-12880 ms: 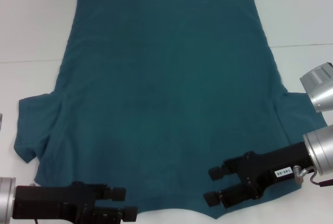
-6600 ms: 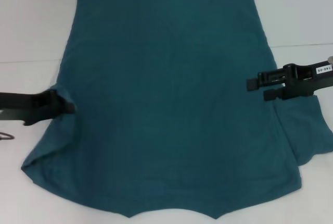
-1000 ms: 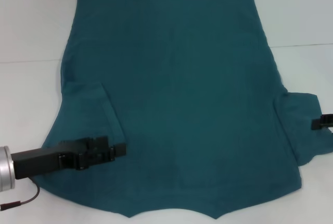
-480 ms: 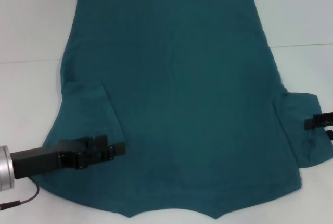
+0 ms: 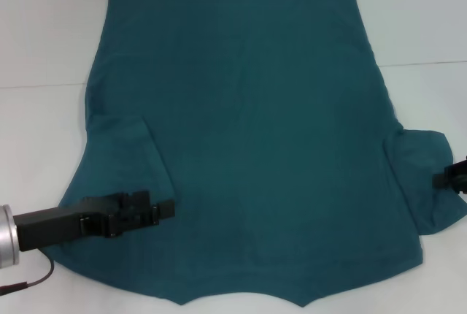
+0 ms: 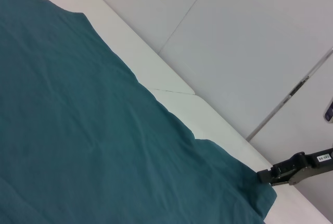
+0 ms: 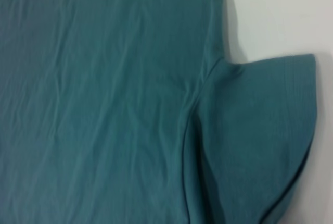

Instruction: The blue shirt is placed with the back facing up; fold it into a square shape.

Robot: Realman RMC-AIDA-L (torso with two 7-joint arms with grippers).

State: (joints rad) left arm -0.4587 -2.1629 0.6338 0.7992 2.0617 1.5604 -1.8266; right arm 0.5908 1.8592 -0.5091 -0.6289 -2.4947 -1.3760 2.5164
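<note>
The large plain dark teal-blue short-sleeved shirt (image 5: 248,139) of soft matte fabric lies spread flat on the white worktop (image 5: 44,51), its straight hem on the far side and its collar end at the near edge of the head view. Its left sleeve is folded inward and lies on the body of the shirt. Its right sleeve (image 5: 423,182) sticks out sideways onto the worktop, its outer edge slightly curled. The black left gripper (image 5: 162,210) rests low over the near end of the folded left sleeve; it is released. The black right gripper (image 5: 446,177) sits at the outer edge of the right sleeve, at the border of the head view; its state cannot be told
</note>
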